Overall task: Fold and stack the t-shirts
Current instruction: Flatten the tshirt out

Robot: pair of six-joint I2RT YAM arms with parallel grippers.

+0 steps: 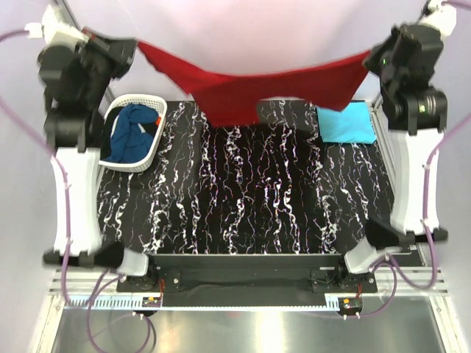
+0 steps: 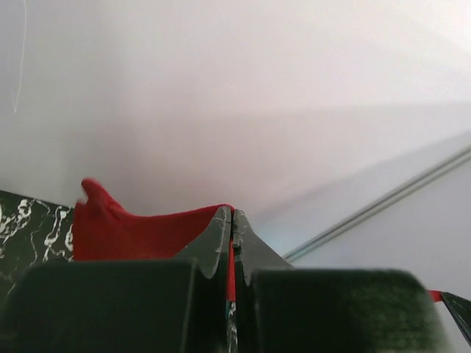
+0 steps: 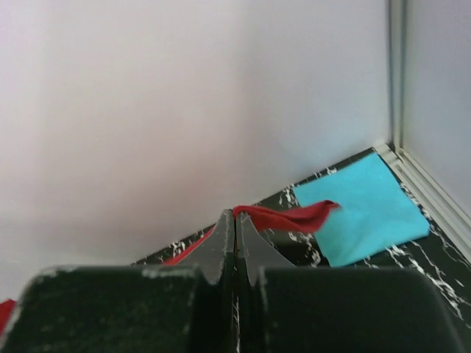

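Two edges pinched — red t-shirt (image 1: 243, 92), stretched aloft

Red t-shirt (image 1: 243, 92) is hanging stretched midair; turquoise t-shirt (image 1: 346, 123) is lying folded far right; dark blue t-shirt (image 1: 132, 132) is lying bunched far left.

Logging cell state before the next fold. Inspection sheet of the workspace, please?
Surface: black white-veined tabletop, flat, no spills seen.
Job's things: deep red cloth t-shirt stretched in the air between both claws; bright turquoise t-shirt folded flat, far right; dark blue t-shirt bunched inside white plastic lattice basket.
Clutter: only that basket, far left.
Grippers: left claw shut on the red shirt's edge; right claw likewise.
Cables: purple cables run along both arms, off the cloth.
Surroundings: white walls; nothing else seen.
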